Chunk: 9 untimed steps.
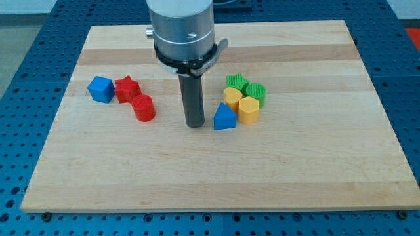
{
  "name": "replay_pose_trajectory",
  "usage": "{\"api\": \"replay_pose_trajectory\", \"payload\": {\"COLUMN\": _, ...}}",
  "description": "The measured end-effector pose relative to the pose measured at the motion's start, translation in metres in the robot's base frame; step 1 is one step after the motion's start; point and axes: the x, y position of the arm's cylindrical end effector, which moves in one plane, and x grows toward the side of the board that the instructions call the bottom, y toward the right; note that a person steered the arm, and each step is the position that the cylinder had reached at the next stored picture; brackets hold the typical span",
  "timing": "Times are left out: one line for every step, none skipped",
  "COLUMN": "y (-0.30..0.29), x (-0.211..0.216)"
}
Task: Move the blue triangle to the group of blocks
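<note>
On a pale wooden board (pixel 315 170) resting over a blue perforated bench (pixel 26 59), the blue triangle (pixel 224 118) sits mid-board, its apex pointing to the far side and its base running left to right, touching the yellow heart (pixel 233 99) of the cluster with the yellow hexagon (pixel 249 110), green star (pixel 235 83) and green cylinder (pixel 256 92). My tip (pixel 195 124), a plain rod holding nothing, stands just left of the triangle, slightly apart. Far left lie a blue cube (pixel 100 88), red star (pixel 127 88) and red cylinder (pixel 144 108). Near side offers wide bare wood.
</note>
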Motion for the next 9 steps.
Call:
{"api": "replay_pose_trajectory", "payload": {"y": 0.001, "x": -0.018}}
{"api": "replay_pose_trajectory", "payload": {"y": 0.009, "x": -0.018}}
{"api": "replay_pose_trajectory", "payload": {"y": 0.024, "x": -0.013}}
{"api": "replay_pose_trajectory", "payload": {"y": 0.034, "x": -0.013}}
{"api": "replay_pose_trajectory", "payload": {"y": 0.037, "x": -0.013}}
{"api": "replay_pose_trajectory", "payload": {"y": 0.037, "x": -0.013}}
{"api": "replay_pose_trajectory", "payload": {"y": 0.032, "x": -0.013}}
{"api": "replay_pose_trajectory", "payload": {"y": 0.005, "x": 0.005}}
{"api": "replay_pose_trajectory", "payload": {"y": -0.036, "x": 0.024}}
